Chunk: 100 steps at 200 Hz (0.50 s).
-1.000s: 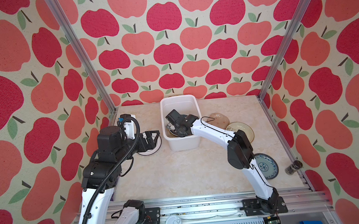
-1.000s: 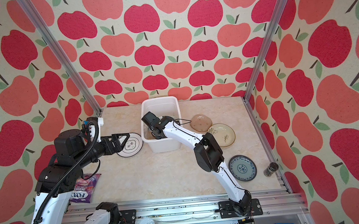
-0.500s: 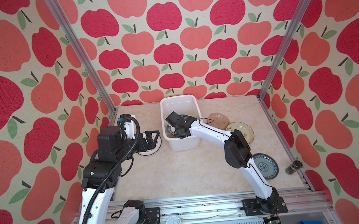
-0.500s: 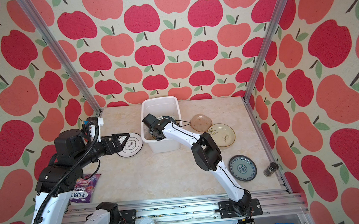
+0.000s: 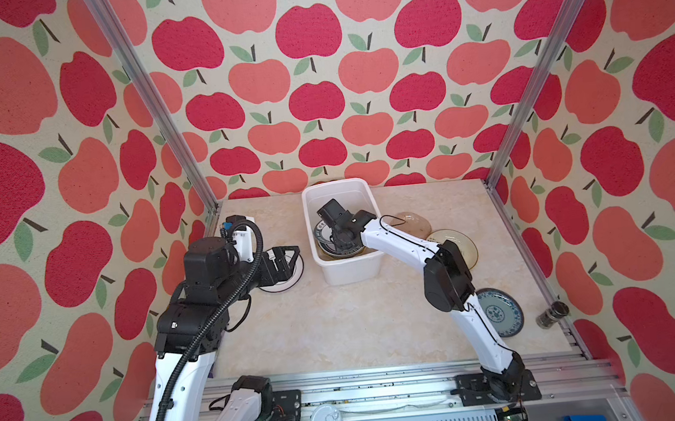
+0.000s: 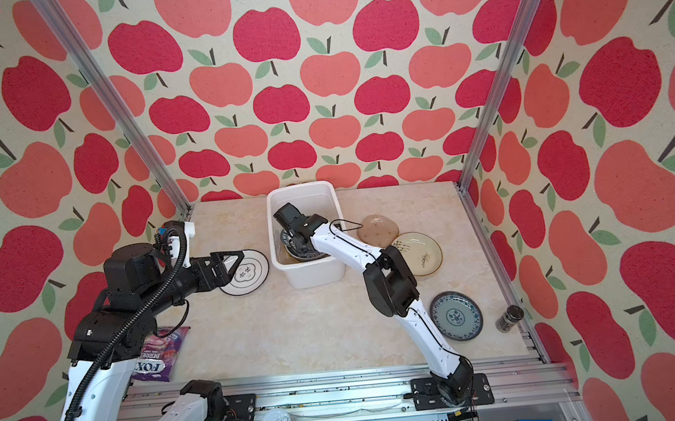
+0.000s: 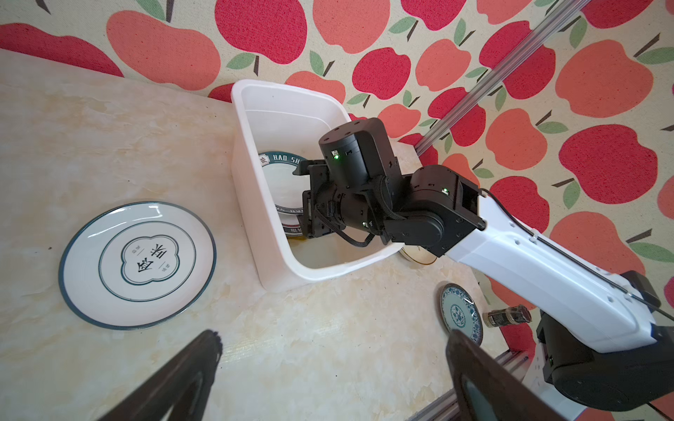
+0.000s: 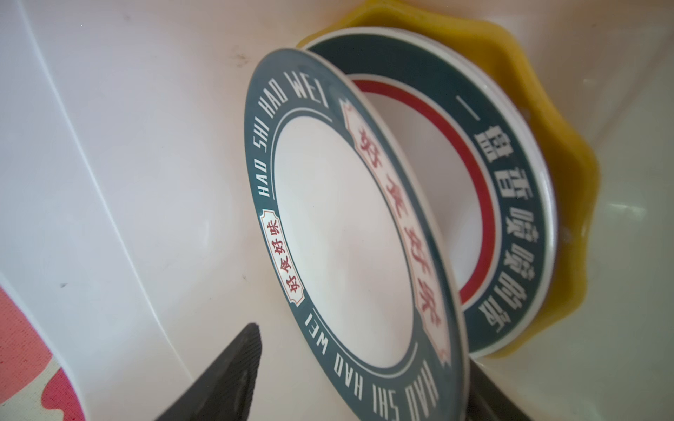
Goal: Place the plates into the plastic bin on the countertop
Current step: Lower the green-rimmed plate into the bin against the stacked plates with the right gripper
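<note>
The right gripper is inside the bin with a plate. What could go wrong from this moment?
1. The lettered plate stands tilted over the stack, between the open jaws of the right gripper; it may fall hard and chip.
2. One finger sits behind its rim, so lifting out could drag the plate along.

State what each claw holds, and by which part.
Nothing. The right claw stands open astride the rim of the tilted lettered plate; the left claw is open, empty.

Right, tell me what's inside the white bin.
In the plastic bin: a tilted lettered plate over a red-ringed plate, over a yellow scalloped plate, plus the right end effector. Anything beneath them is covered.
</note>
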### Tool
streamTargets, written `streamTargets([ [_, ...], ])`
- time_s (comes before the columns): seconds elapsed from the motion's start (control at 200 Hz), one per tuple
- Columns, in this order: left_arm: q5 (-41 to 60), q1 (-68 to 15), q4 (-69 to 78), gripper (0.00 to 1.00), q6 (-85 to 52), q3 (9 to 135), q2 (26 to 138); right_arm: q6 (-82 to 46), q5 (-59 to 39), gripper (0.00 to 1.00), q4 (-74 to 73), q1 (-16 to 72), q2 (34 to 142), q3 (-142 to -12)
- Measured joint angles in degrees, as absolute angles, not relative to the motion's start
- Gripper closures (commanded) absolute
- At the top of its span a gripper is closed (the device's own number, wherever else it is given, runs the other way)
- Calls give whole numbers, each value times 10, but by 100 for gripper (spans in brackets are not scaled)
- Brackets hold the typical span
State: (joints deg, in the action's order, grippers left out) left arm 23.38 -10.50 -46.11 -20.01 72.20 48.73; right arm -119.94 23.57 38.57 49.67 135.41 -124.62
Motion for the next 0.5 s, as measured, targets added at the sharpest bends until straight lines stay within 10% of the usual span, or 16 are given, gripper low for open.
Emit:
streamTargets([
  [0.5,236,-100,-461,1,-201,722,487,-1199,223,22,469,500,1366,-1294],
])
